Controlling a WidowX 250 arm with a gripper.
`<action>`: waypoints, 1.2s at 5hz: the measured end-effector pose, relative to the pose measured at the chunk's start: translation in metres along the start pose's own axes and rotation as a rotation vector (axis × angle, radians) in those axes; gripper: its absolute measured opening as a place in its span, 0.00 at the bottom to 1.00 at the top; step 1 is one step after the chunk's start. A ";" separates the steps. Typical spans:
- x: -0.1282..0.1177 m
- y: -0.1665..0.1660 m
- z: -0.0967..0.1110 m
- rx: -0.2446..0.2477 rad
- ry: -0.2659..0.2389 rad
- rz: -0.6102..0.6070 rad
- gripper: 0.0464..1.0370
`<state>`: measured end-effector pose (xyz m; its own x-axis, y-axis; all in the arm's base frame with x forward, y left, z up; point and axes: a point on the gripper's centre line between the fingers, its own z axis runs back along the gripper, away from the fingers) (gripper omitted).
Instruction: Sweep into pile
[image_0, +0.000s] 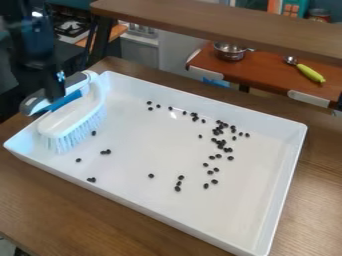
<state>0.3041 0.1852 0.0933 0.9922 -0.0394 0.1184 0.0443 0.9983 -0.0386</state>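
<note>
Gripping the handle of the scrubbing brush (69, 121), the pincer (53, 95) is closed at the left end of the white tray (234, 210), bristles just below it. The black beans (221, 142) lie scattered to its right, thickest toward the far right. The tray rests on a wooden table (67, 215); behind, a metal pot (230, 52) sits on a reddish-brown surface (267, 67).

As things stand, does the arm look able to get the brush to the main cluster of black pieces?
Probably yes: the gripper is at the handle of the brush, and only tray floor and stray pieces lie before the cluster, though reach is hard to judge.
</note>
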 end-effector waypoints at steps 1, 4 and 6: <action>-0.001 0.000 -0.012 0.021 0.012 -0.008 0.97; -0.008 -0.015 -0.029 0.064 0.043 -0.066 0.49; -0.010 -0.050 -0.029 -0.025 0.086 -0.059 0.45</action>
<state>0.2953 0.1342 0.0656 0.9941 -0.1026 0.0353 0.1046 0.9928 -0.0591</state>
